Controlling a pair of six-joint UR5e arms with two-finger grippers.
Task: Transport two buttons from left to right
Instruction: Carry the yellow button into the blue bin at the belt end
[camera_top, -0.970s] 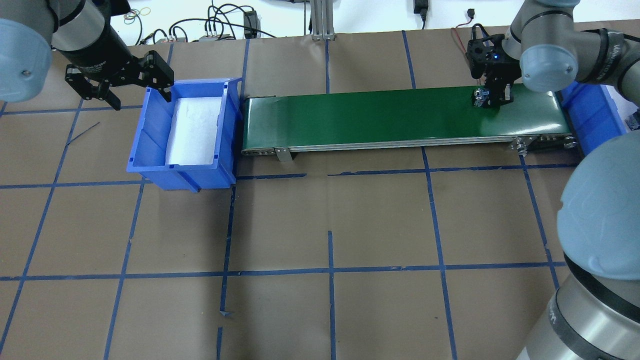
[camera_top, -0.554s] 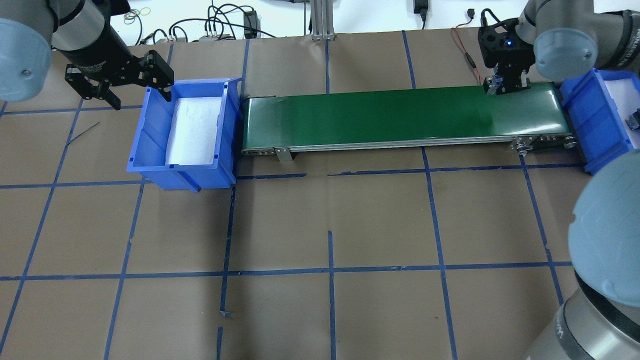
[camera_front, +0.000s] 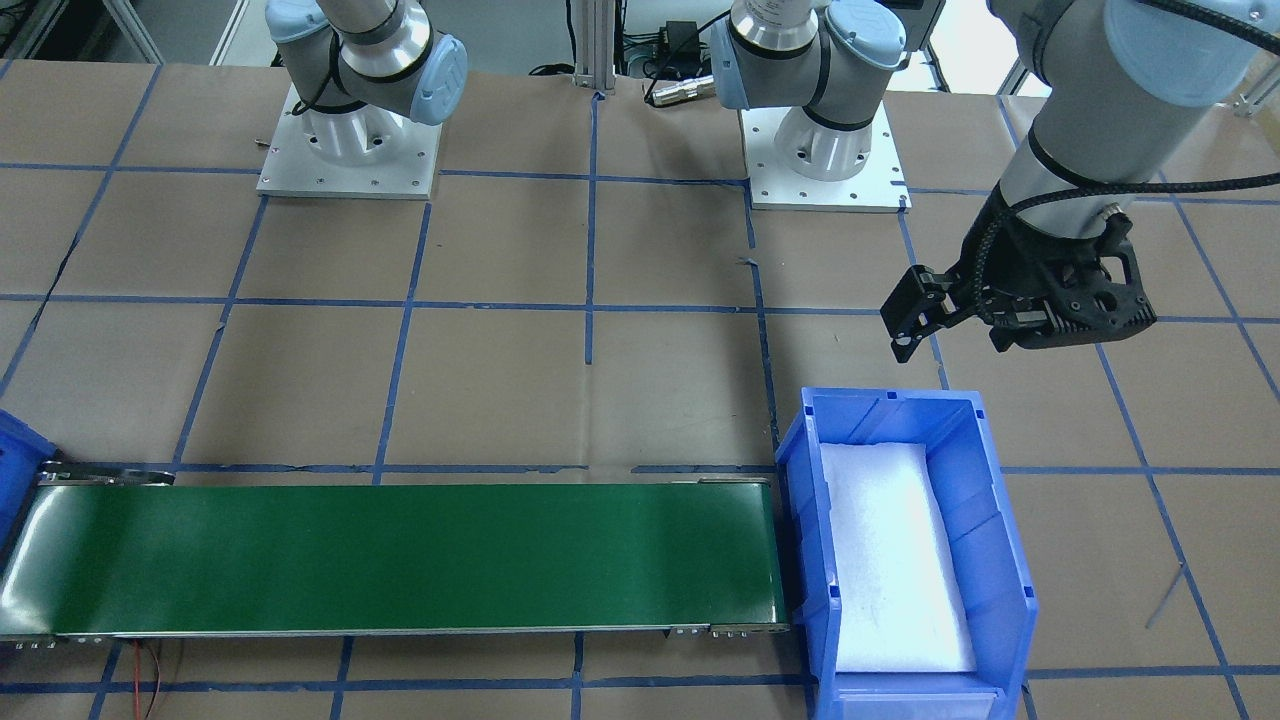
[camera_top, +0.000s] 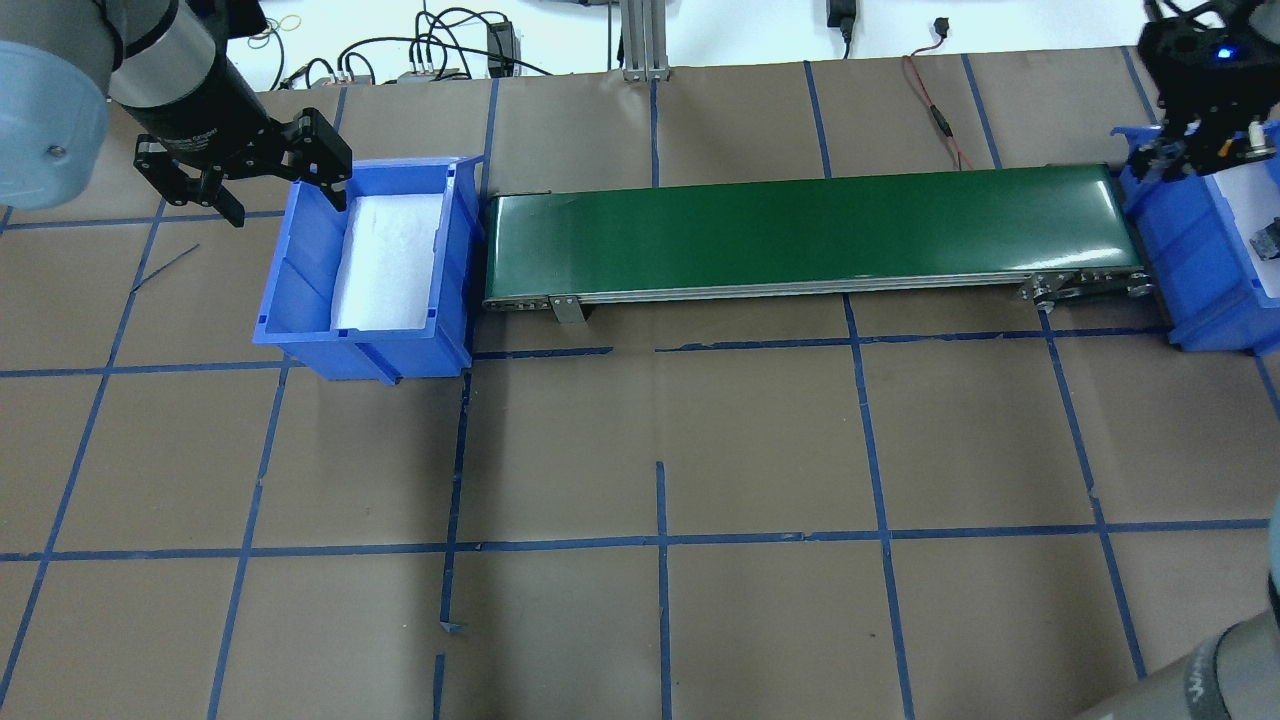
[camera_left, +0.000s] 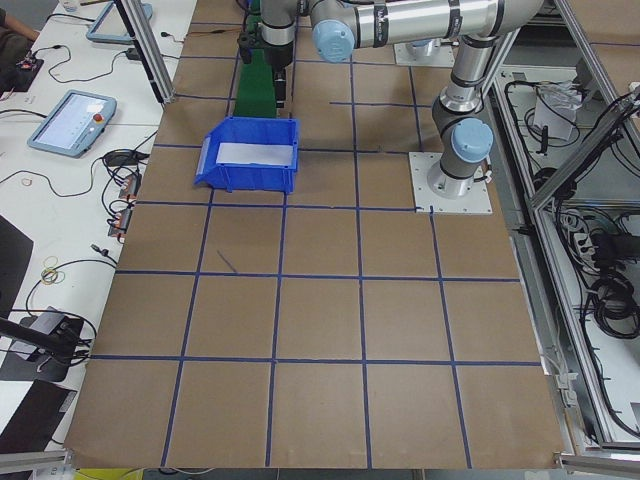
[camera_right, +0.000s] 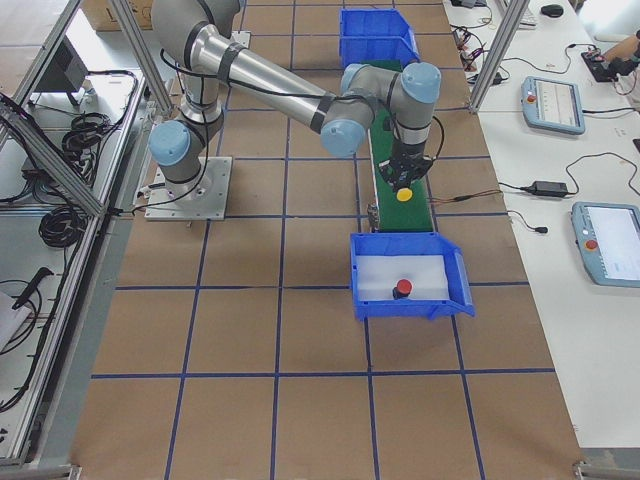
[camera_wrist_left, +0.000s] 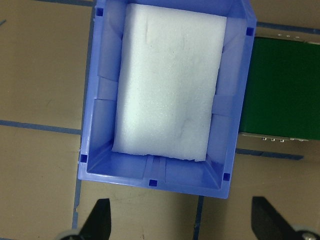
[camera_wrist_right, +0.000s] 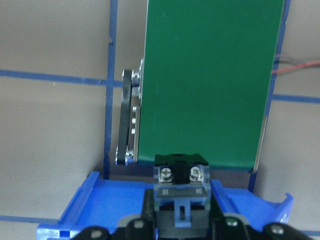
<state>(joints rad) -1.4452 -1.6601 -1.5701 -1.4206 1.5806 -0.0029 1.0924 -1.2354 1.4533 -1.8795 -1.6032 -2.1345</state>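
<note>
button (camera_wrist_right: 181, 176) seemed light and rigid; right claw (camera_wrist_right: 181, 210) grasped its blocky body, the surest hold; left claw (camera_wrist_left: 181, 222) hung released.

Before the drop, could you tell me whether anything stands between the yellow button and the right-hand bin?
Nothing visible does. The right gripper holds the yellow button above the blue bin's belt-side wall; inside lies only the red button.

button (camera_right: 402, 288) in right bin (camera_right: 458, 282), beside conveyor (camera_top: 800, 225) end
</note>
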